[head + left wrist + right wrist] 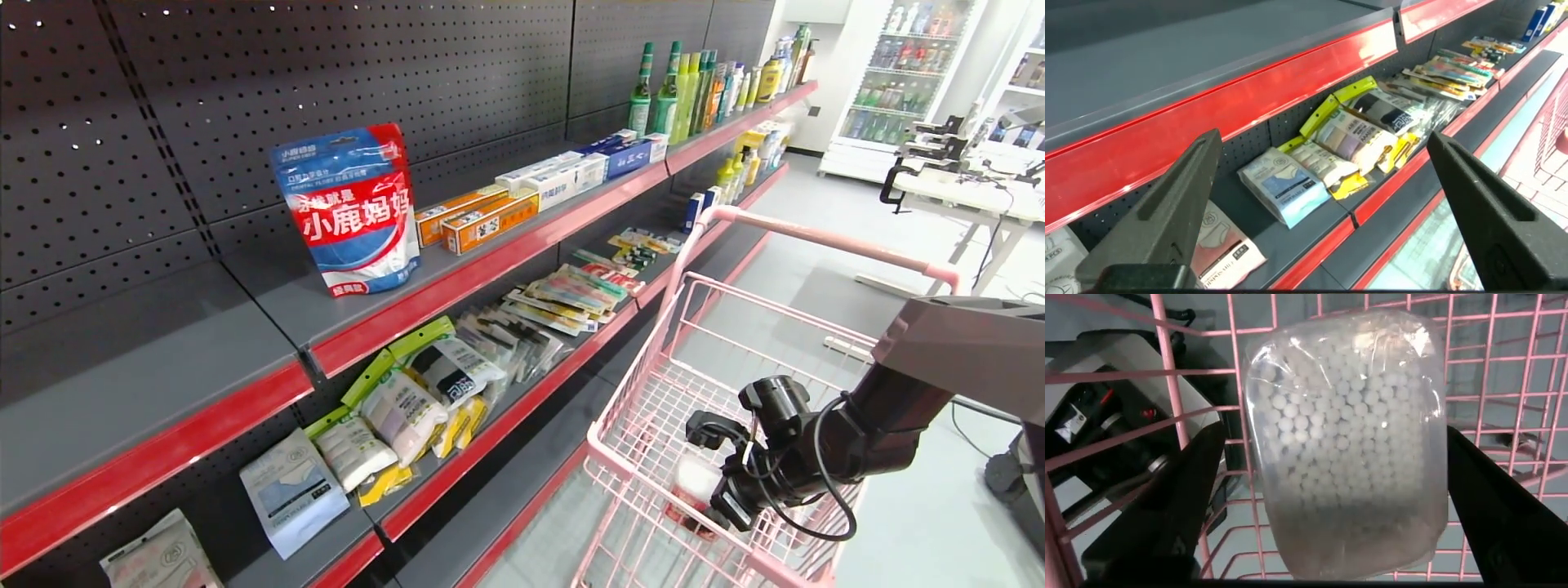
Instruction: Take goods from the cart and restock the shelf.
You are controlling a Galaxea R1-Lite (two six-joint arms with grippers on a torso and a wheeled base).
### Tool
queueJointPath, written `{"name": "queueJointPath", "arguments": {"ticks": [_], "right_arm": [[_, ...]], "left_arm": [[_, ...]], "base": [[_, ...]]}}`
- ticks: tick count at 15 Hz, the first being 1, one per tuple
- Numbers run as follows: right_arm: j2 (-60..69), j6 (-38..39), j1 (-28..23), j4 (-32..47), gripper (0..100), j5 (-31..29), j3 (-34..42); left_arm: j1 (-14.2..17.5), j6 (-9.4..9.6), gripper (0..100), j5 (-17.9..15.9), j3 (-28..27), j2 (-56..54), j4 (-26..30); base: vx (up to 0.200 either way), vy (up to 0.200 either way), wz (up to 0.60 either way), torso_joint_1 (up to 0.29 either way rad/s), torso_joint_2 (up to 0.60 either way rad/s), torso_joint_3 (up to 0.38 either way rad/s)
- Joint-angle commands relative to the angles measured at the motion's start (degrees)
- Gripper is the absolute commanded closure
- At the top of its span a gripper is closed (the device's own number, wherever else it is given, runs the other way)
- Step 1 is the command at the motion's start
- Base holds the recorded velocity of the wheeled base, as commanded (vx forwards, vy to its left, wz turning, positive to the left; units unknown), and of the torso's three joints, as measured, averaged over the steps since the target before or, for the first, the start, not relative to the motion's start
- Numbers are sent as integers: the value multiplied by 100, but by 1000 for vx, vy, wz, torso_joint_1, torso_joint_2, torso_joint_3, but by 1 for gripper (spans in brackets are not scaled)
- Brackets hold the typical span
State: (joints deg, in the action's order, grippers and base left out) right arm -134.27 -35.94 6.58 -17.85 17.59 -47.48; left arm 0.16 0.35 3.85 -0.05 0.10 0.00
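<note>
Shelf [457, 282] running along left, blue-red pouch [351, 208] standing on upper tier with bare space beside it. Left gripper [1323, 140] hovering by lower tier, jaws spread, holding nothing. Pink cart [816, 241] sitting right, clear bag of white balls [1347, 449] resting inside against wire. Right gripper [1333, 437] hanging inside cart, jaws released, straddling bag. Best play: centring on bag's middle, closing gently since soft film probably slipping, lifting clear of wires.
</note>
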Motion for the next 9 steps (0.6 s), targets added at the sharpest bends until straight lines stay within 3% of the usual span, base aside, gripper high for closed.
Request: {"name": "queueJointPath", "arguments": {"ticks": [1,7,8,9], "right_arm": [[-12,-10,71,-8,0,-19,37],[-47,-27,142,-52,0,-63,81],[-47,-19,133,-70,100,-54,81],[-82,25,133,-210,100,-54,99]], "left_arm": [[2,0,0,1,-4,8,0],[2,0,0,1,5,8,0],[2,0,0,1,-4,8,0],[2,0,0,1,5,8,0]], "base": [[0,0,0,0,0,0],[0,0,0,0,0,0],[0,0,0,0,0,0],[0,0,0,0,0,0]]}}
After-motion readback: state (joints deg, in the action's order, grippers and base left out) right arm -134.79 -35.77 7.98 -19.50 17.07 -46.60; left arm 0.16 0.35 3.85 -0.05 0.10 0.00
